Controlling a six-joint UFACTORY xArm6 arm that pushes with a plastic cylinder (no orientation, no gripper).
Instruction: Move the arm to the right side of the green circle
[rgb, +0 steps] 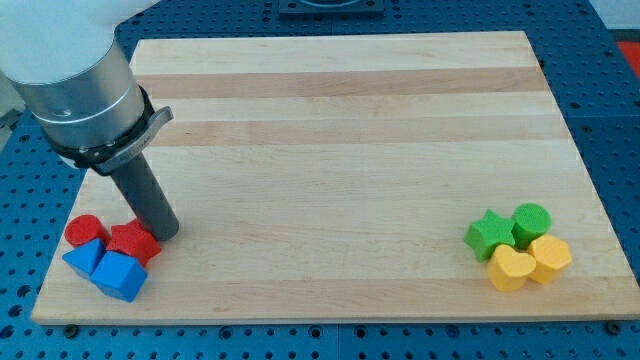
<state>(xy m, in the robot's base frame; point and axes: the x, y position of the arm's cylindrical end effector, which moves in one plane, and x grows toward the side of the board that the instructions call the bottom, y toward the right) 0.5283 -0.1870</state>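
Observation:
The green circle (531, 222) is a green cylinder near the view's right edge of the wooden board (340, 120). It touches a green star (489, 236) on its left and a yellow hexagon (549, 257) below it. A yellow heart (511, 269) lies next to the hexagon. My tip (166, 234) is far off at the view's lower left, touching the upper right of a red block (133, 243).
At the view's lower left a red cylinder (84, 231), a blue block (86, 257) and a second blue block (121, 276) cluster near the board's corner. The arm's grey body (80, 80) hangs over the board's upper left.

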